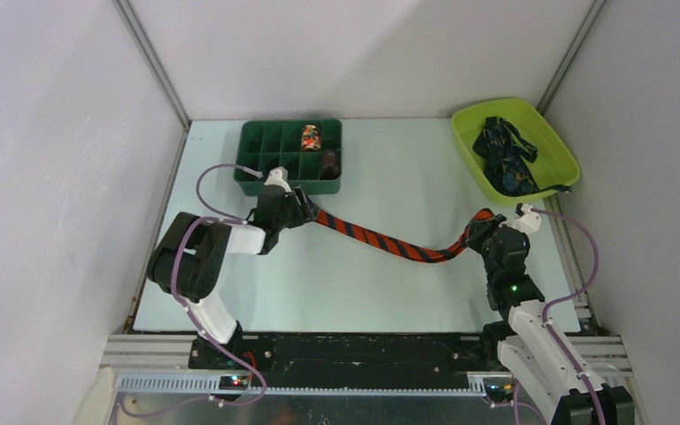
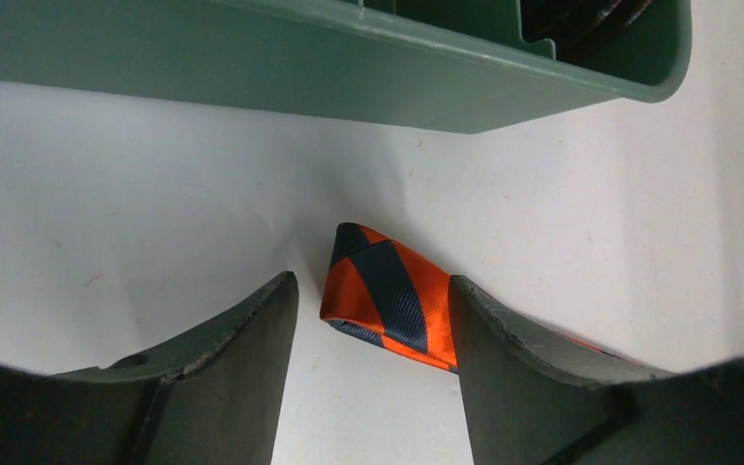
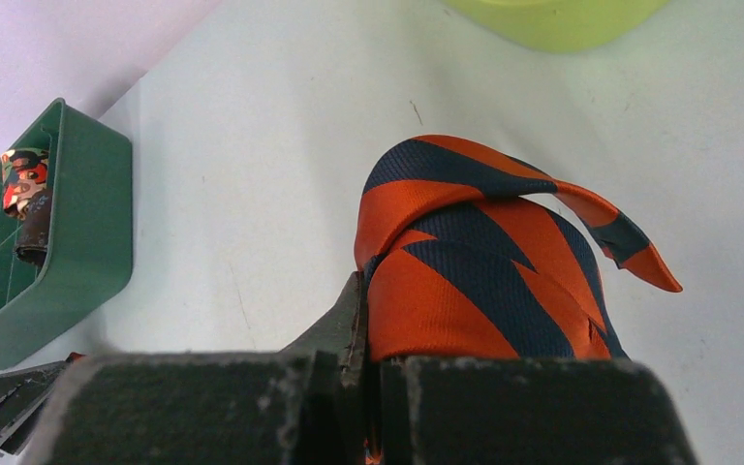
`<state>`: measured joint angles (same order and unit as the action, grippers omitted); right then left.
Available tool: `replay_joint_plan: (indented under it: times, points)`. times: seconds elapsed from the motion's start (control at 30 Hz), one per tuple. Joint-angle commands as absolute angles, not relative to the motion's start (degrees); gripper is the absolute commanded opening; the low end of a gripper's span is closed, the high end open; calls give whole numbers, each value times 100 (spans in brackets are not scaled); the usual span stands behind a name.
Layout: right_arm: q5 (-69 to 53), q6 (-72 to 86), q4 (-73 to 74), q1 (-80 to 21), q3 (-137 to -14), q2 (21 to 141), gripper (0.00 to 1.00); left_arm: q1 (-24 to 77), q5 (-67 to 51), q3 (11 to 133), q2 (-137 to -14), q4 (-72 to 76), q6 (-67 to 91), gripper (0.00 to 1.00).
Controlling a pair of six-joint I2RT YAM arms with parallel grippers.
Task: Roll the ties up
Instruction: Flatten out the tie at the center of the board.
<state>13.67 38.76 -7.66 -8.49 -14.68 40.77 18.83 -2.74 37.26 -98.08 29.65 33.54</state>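
Observation:
A red-orange tie with dark diagonal stripes (image 1: pixel 381 239) lies stretched across the table between my two grippers. My left gripper (image 1: pixel 305 211) is open. In the left wrist view the tie's folded end (image 2: pixel 387 291) lies on the table between the fingers, against the right finger (image 2: pixel 504 358). My right gripper (image 1: pixel 487 232) is shut on the tie's wide end, which bulges folded above the jaws in the right wrist view (image 3: pixel 465 271). Dark navy ties (image 1: pixel 505 155) lie heaped in a lime bin.
A dark green compartment tray (image 1: pixel 257 181) stands just behind the left gripper and holds a colourful roll (image 1: pixel 311 137) and a dark roll (image 1: pixel 328 162). The lime bin (image 1: pixel 558 150) sits at the back right. Grey walls close in both sides.

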Motion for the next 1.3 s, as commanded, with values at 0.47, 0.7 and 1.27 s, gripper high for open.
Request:
replay_joint_plan:
  times: [0.47,0.7,1.27]
  points:
    - [1381,3974,-856,-831,-1652,4138,0,1883,-730,3656,-10011,3160,3305,30]
    - [1516,3868,-643,-834,-1675,4076,0,1881,-479,3697,-9557,2963,3240,3]
    - [2852,3790,790,-834,-2209,4224,5,1894,-400,3799,-8843,2840,3096,0]
